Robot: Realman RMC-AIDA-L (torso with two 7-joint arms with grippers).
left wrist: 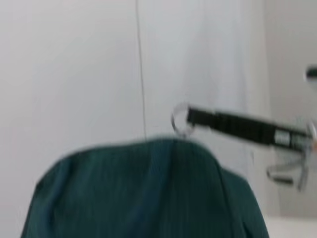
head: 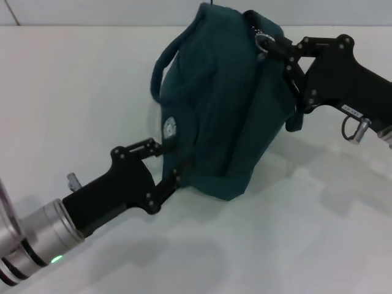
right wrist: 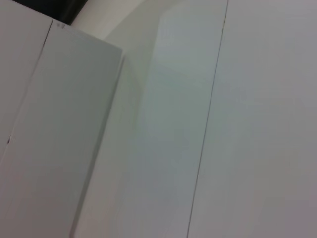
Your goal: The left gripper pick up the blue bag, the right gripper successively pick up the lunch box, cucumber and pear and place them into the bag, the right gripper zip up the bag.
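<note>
The blue bag stands tilted on the white table, its handle looping up at the left and its round white logo facing me. My left gripper is slightly open at the bag's lower side fabric, just beneath the logo. My right gripper is at the bag's top right, shut on the metal ring zipper pull. In the left wrist view the bag's top fills the foreground, and the right gripper holds the ring above it. The lunch box, cucumber and pear are out of view.
The white table spreads around the bag, with a pale wall behind it. The right wrist view holds only white wall panels.
</note>
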